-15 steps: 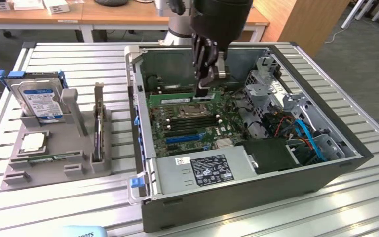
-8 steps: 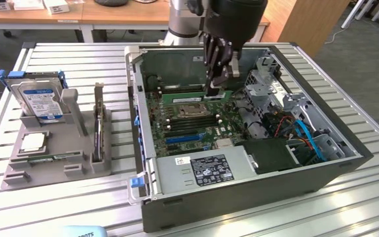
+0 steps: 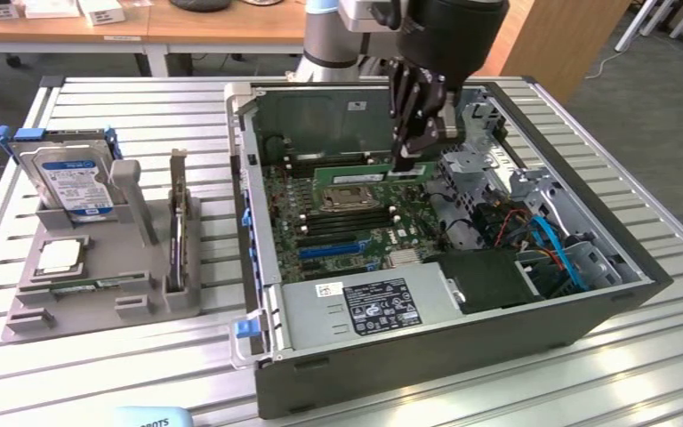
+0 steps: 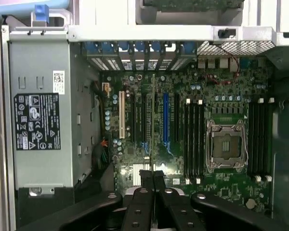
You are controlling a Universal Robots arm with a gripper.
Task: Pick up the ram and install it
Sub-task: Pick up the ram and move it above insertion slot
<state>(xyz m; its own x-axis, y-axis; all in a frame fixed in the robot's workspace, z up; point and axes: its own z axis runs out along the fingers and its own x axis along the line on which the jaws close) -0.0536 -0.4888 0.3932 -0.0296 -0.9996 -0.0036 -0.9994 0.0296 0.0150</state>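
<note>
step: install | gripper (image 3: pixel 411 160) pinching the ram (image 3: pixel 365 169) above the motherboard (image 3: pixel 317 222) | I'd align it parallel with the memory slots (image 4: pixel 192 139), edge level

robot lab; slatted aluminium bench (image 3: pixel 140 116), open computer case (image 3: pixel 437 356).

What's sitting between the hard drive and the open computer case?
A dark expansion card standing on edge in the grey holder, in the exterior view.

Above the green motherboard (image 4: pixel 231 185), the ram (image 3: pixel 359 168) is showing green and the gripper (image 3: pixel 408 165) black; on the motherboard one blue slot (image 4: pixel 165 118) is sitting among black ones
</note>
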